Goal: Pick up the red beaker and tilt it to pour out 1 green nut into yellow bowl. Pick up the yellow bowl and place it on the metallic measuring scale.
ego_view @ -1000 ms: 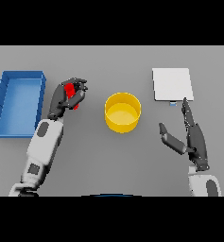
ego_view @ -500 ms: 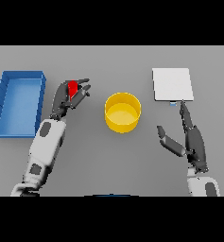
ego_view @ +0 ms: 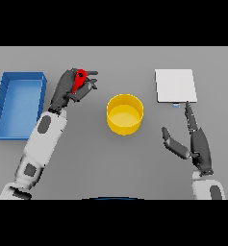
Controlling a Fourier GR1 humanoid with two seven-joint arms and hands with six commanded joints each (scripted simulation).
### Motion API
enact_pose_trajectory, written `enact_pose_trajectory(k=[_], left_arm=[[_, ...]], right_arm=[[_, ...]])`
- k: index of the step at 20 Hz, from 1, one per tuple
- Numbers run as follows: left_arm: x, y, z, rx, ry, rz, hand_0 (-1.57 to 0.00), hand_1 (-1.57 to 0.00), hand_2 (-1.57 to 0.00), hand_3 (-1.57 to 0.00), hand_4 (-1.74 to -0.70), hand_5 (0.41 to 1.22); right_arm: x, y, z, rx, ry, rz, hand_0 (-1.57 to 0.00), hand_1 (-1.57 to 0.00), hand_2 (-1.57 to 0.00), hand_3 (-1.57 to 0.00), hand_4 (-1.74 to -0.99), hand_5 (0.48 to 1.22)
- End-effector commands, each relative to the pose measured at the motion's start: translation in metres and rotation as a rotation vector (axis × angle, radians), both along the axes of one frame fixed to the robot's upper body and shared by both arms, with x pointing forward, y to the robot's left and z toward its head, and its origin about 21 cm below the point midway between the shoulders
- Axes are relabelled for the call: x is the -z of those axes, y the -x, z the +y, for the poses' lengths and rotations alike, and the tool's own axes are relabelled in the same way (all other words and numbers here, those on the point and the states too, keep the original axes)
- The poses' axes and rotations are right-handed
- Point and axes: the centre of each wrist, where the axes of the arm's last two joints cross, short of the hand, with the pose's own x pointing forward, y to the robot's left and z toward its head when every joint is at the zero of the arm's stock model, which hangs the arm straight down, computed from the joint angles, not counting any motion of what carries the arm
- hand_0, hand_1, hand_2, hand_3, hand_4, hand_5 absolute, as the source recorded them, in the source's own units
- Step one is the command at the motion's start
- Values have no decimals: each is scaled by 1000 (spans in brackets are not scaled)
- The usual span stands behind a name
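Note:
My left hand (ego_view: 67,89) holds the red beaker (ego_view: 79,80) left of the yellow bowl (ego_view: 125,114), fingers curled round it so only a sliver of red shows. The beaker is tilted, its mouth facing up. The bowl stands upright at the table's middle; I see no green nut in it. The metallic measuring scale (ego_view: 175,85), a pale square plate, lies at the far right. My right hand (ego_view: 195,141) hovers open below the scale and right of the bowl, fingers straight, thumb spread toward the bowl.
A blue rectangular bin (ego_view: 18,103) sits at the left edge, just beyond my left forearm (ego_view: 41,146). Grey tabletop (ego_view: 115,163) stretches between the bowl and the near edge.
The left hand has tilted the beaker further and shifted slightly right toward the bowl. The right hand has drifted a little lower and stays open.

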Motion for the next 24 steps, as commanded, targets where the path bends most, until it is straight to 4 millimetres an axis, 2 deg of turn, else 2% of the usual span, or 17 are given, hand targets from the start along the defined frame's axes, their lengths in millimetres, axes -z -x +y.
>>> enact_pose_trajectory(k=[1,2,6,7,9,14,17,18,20,21,24], left_arm=[[-4,1,-3,19,-52,1,-1564,-1565,-1565,-1562,-1733,1125],[-6,2,-5,32,-90,3,-1564,-1565,-1565,-1562,-1733,1122],[-10,7,-11,64,-190,9,-1564,-1565,-1565,-1562,-1733,1112],[-13,8,-12,61,-234,14,-1566,-1566,-1566,-1564,-1734,1114],[-23,6,-17,56,-370,-3,-1568,-1568,-1568,-1567,-1737,1128],[-33,4,-37,113,-771,-81,-1570,-1570,-1570,-1570,-1740,1145],[-41,1,-45,160,-931,-135,-1570,-1570,-1570,-1570,-1740,1182],[-43,-1,-48,172,-979,-155,-1571,-1571,-1571,-1570,-1740,1190],[-48,-5,-54,209,-1076,-183,-1571,-1571,-1571,-1571,-1649,1201],[-51,-6,-56,237,-1121,-203,-1571,-1571,-1571,-1571,-1666,1205],[-61,-8,-69,320,-1293,-224,-1571,-1571,-1571,-1327,-1695,1213]], right_arm=[[3,1,1,-4,7,5,1,1,1,1,-1256,671],[6,3,0,0,10,3,1,1,1,1,-1256,674],[-4,-2,-2,5,7,2,1,1,1,1,-1256,678],[-3,-1,3,-2,-1,6,1,1,1,1,-1254,680],[-2,-1,2,-1,-1,18,1,1,1,1,-1254,683],[-3,1,2,-8,-16,19,1,1,1,1,-1262,694],[-2,3,0,-10,-9,17,1,1,1,1,-1274,702],[-2,2,5,-12,-7,16,1,1,1,1,-1274,704],[-2,3,6,-10,-18,6,1,1,1,1,-1284,705],[1,3,5,-11,-28,14,1,1,1,1,-1283,702],[1,0,7,-4,-61,10,1,1,1,1,-1288,685]])
